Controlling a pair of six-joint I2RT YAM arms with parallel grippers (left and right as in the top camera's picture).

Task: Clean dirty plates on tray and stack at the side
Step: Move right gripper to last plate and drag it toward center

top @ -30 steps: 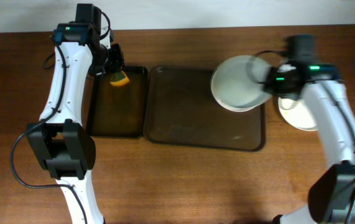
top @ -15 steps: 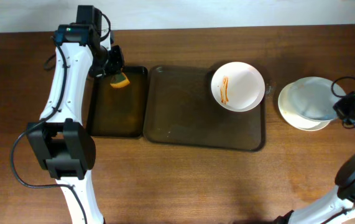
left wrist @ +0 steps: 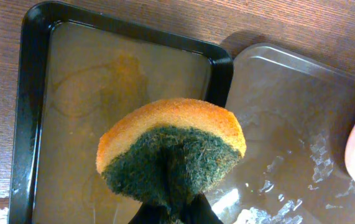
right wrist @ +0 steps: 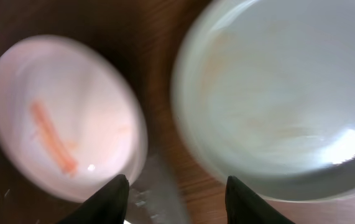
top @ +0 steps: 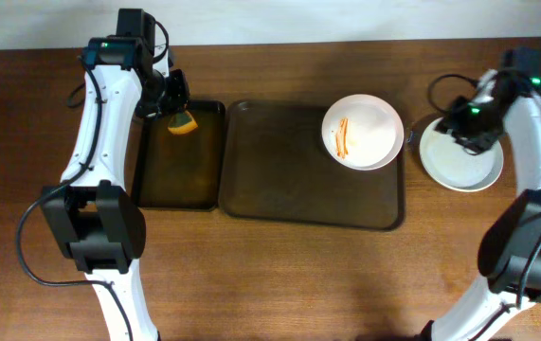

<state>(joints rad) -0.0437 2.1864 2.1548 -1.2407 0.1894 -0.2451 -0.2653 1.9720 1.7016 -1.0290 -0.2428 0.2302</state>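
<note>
A white plate with orange streaks (top: 362,131) lies on the large brown tray (top: 289,180), at its far right corner; it also shows in the right wrist view (right wrist: 59,124). A clean white plate (top: 459,161) lies on the table to the right of the tray, also in the right wrist view (right wrist: 276,93). My right gripper (top: 466,123) is open and empty, above the clean plate's left side (right wrist: 176,186). My left gripper (top: 177,106) is shut on an orange and green sponge (left wrist: 171,149) above the small black tray (top: 175,180).
The small black tray (left wrist: 34,124) holds brownish water and stands right next to the large tray's left edge (left wrist: 289,124). Bare wooden table lies in front of both trays and around the clean plate.
My right arm has set a clean plate down on the table at the right and let go, then swung back above it. The streaked plate has come into view. The left arm has not moved.
</note>
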